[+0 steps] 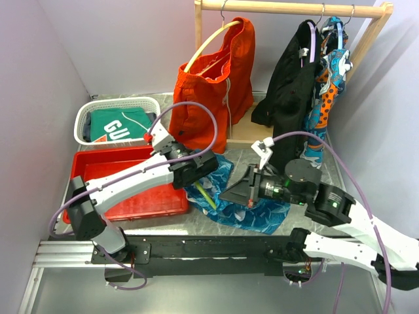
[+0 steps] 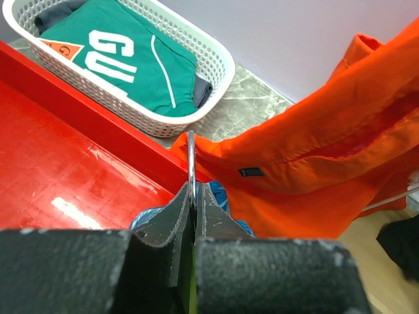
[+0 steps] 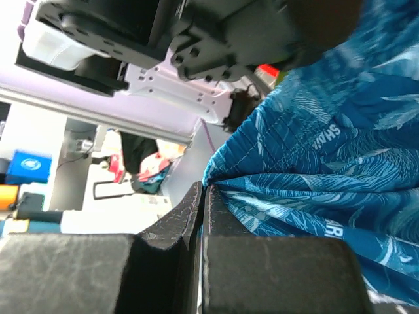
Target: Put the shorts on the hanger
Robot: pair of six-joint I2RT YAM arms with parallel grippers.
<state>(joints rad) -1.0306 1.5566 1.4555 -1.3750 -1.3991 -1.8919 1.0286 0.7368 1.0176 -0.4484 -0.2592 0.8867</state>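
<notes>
**Top view.** Take the red plastic tray (image 1: pixel 124 190) as your landmark. The soft blue-and-teal patterned shorts (image 1: pixel 258 212) hang from the right gripper above the table, just off the tray's right edge. The thin lime-green plastic hanger (image 1: pixel 207 196) is held up by the left gripper on their near-tray side. Its visible bar slants from the tray's right edge down and away from the tray. The left gripper (image 1: pixel 198 173) sits at the tray's right edge, over the hanger's upper end. The right gripper (image 1: pixel 229 193) comes in from the side away from the tray, with its tips on the fabric just beyond the bar. So the hanger lies between your 2 grippers, and the left one is nearer to it.

**Left wrist view.** The jaws are pressed together on the hanger's metal hook (image 2: pixel 190 154), which stands up out of them. The tray's wall is just to the left. Plain orange-red shorts (image 2: pixel 314 150) hang behind, and a scrap of the blue fabric shows beneath the tips.

**Right wrist view.** The jaws are pinched shut on a folded edge of the shorts (image 3: pixel 314 170).

As I judge it, the next move depends on lining the bar's long axis up with the edge your right gripper holds. You cannot tell from here whether that edge is the waistband.
</notes>
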